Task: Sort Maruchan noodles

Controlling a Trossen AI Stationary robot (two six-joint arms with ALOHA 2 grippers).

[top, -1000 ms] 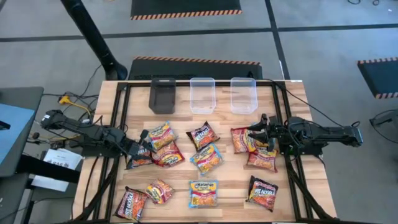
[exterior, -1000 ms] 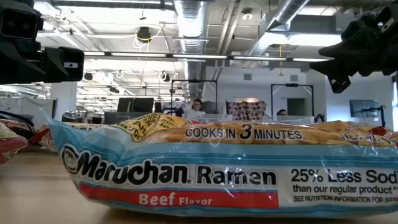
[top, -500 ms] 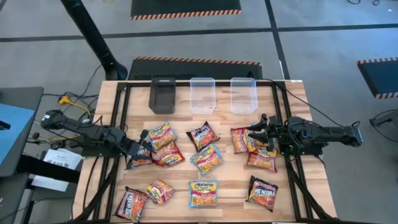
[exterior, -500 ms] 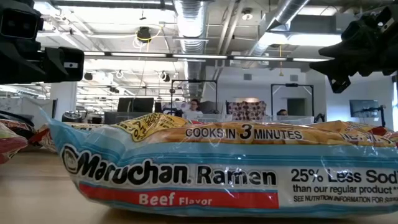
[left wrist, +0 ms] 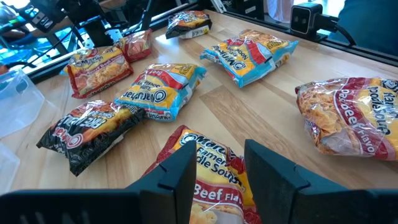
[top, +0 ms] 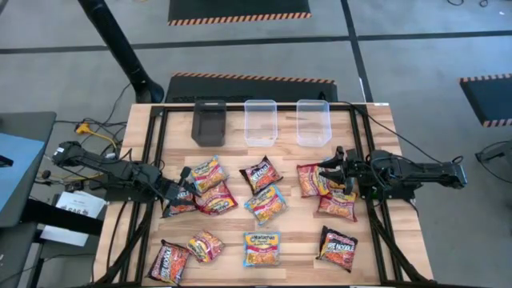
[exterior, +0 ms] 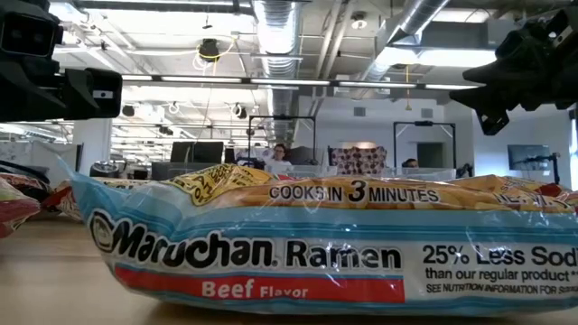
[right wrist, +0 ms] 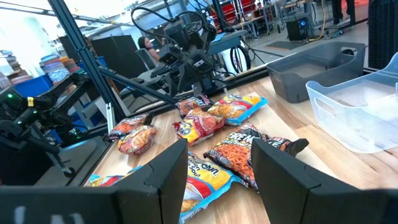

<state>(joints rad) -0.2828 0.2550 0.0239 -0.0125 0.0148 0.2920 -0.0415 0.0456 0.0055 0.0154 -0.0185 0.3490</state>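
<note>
Scattered across the wooden table [top: 376, 128]: Maruchan noodles [top: 265, 203], from middle to front edge, short of three bins [top: 260, 122] along the back edge. Near the left edge, left gripper [top: 181, 194] spread over a red packet [left wrist: 208, 180]. Near the right edge, right gripper [top: 332, 172] parted above packets.

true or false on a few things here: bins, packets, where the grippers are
1. Three bins stand at the table's far edge: a black bin and two clear bins. True.
2. A packet already lies in the black bin. False; all three look empty.
3. The left gripper is open over a red packet. True.
4. The right gripper is shut on a packet. False; it is open, holding nothing.
5. A blue packet lies at the table's near edge. True.
</note>
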